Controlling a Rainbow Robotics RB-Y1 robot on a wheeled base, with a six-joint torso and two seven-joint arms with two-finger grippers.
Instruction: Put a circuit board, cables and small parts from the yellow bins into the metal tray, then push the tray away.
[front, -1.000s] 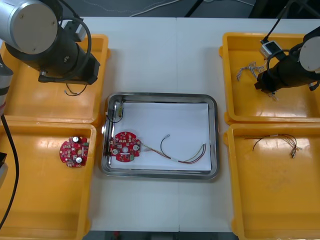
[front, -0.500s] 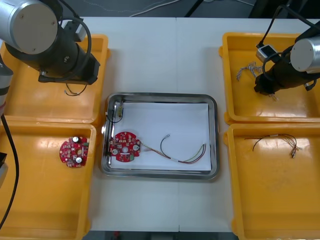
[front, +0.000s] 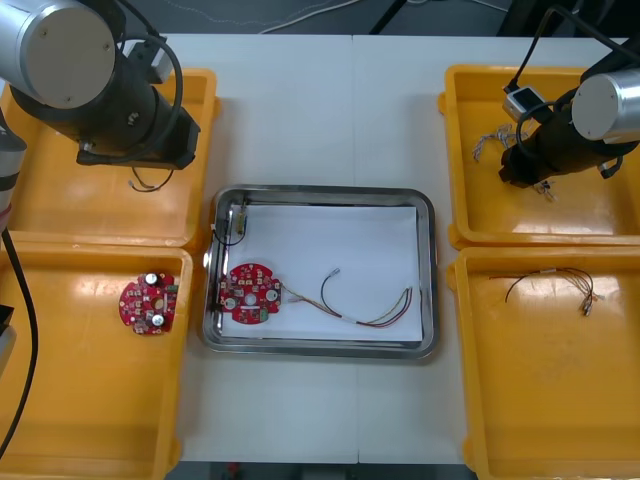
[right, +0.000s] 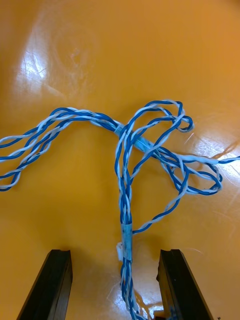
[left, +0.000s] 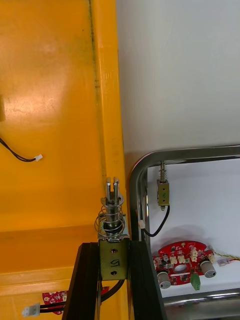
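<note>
My right gripper (right: 115, 282) is open low over the far right yellow bin (front: 590, 215). The twisted blue and white cable (right: 125, 200) runs between its fingers (right: 52, 285). From the front, that gripper (front: 513, 172) sits just beside the cable (front: 490, 138). My left gripper (left: 111, 267) is shut on a small metal part (left: 112, 222) with a spring, held over the far left bin's edge near the tray's corner. The metal tray (front: 320, 192) holds a red circuit board (front: 250, 293), a red and yellow cable (front: 370, 305) and a small metal part (front: 238, 215).
The left arm (front: 120, 100) hangs over the far left bin (front: 60, 215), where a black cable (front: 150, 183) lies. A second circuit board (front: 148, 303) lies in the near left bin. A thin black cable (front: 555, 283) rests in the near right bin.
My right gripper has shifted left inside the far right bin, closer to the blue and white cable. The left arm has not moved.
</note>
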